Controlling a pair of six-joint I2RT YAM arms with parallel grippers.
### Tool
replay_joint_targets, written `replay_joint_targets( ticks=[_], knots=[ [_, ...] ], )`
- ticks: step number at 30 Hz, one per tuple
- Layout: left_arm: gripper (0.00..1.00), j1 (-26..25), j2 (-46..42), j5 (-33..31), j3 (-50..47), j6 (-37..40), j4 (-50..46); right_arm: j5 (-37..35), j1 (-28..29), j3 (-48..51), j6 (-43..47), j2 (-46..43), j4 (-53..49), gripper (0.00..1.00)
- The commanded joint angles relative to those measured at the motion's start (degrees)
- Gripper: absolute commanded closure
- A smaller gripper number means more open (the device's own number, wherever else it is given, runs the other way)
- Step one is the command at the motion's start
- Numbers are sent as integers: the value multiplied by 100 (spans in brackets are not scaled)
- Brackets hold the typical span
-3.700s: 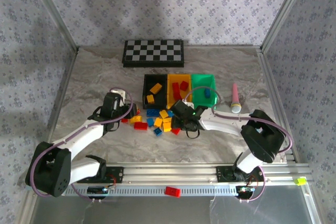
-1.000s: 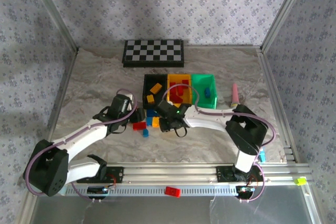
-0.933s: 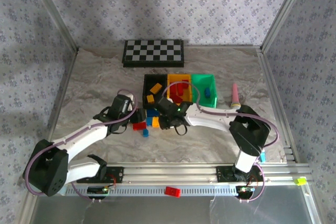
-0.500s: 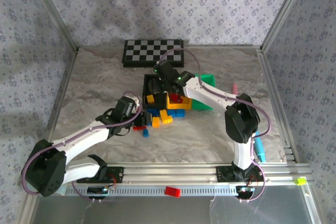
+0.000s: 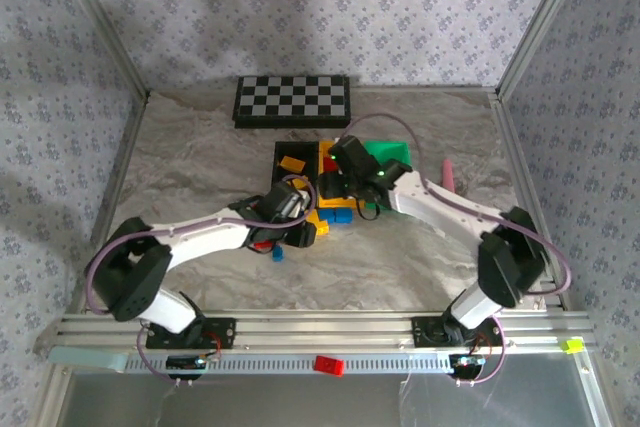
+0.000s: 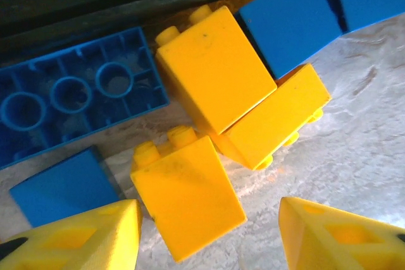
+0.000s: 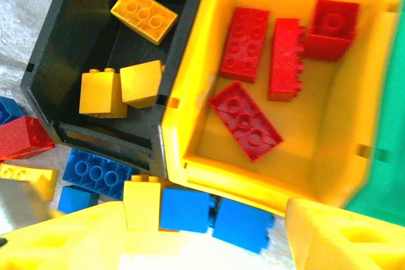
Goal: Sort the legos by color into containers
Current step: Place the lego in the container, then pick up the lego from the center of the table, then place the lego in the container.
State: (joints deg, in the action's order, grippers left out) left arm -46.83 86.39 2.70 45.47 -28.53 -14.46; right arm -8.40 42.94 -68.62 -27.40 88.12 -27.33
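My left gripper (image 6: pixel 209 245) (image 5: pixel 303 225) is open low over the loose legos on the table. A yellow lego (image 6: pixel 186 200) lies between its fingers, near the left one, with a gap on the right. More yellow legos (image 6: pixel 215 67) and blue legos (image 6: pixel 69 109) lie just beyond. My right gripper (image 7: pixel 202 238) (image 5: pixel 338 190) is open and empty above the front edge of the yellow container (image 7: pixel 304 150), which holds several red legos (image 7: pixel 245 120). The black container (image 7: pixel 69 36) holds yellow legos (image 7: pixel 143 14). Two blue legos (image 7: pixel 183 210) lie below the right gripper. The green container (image 5: pixel 395 150) stands to the right.
A black-and-white checkered board (image 5: pixel 292 100) lies at the back. A pink object (image 5: pixel 447 172) rests right of the green container. A red brick (image 5: pixel 327 365) sits on the front rail. The two arms stand close together around the pile.
The right gripper has opened and drawn back from over the black container to the yellow container's front edge. The left gripper has moved right into the pile, still open.
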Motion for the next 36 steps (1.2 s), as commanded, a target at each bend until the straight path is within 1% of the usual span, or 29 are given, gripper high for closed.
replay_joint_targets(
  ticks=[1,3,6,10,11,15,18,20,21,24,27,28,29,31,32,33,36],
  knots=[
    [43,-129,325,-668,398,107,-646,-277,-64,414,-59,-397,-146,31],
    [46,-138,469,-786,493,102,-729,-282,-117,568,-83,-571,-150,31],
    [49,-135,597,-774,598,94,-747,-305,-158,753,-93,-757,-148,31],
    [70,-136,500,-763,699,76,-789,-318,-227,964,-139,-949,-74,31],
    [74,-136,404,-800,721,74,-833,-297,-249,988,-143,-954,-71,31],
    [75,-126,-43,-1089,823,125,-1020,-177,-265,1067,-151,-972,-170,31],
    [75,-51,-382,-1400,1053,257,-1318,89,-175,1338,-277,-1039,-43,31],
    [75,114,-565,-1478,1251,342,-1431,352,0,1488,-342,-1032,93,31],
    [75,220,-632,-1458,1360,381,-1458,347,100,1522,-369,-992,113,31],
    [74,652,-603,-1342,1672,479,-1421,235,405,1544,-462,-768,161,31],
    [72,1035,-235,-1163,2163,637,-1463,202,598,1480,-571,-525,228,32],
    [70,1117,-78,-1145,2351,686,-1491,180,664,1429,-582,-472,234,31],
    [64,1191,123,-1107,2541,769,-1539,122,759,1401,-591,-412,241,31],
    [50,1274,492,-1063,2871,887,-1614,108,879,1322,-603,-271,280,31],
    [47,1311,670,-1048,3064,894,-1748,163,920,1286,-610,-160,323,31],
    [40,1314,783,-1036,3193,893,-1849,215,954,1241,-634,-47,341,30],
    [39,1310,688,-808,3027,823,-1629,241,1059,1076,-693,295,396,30]
  ],
)
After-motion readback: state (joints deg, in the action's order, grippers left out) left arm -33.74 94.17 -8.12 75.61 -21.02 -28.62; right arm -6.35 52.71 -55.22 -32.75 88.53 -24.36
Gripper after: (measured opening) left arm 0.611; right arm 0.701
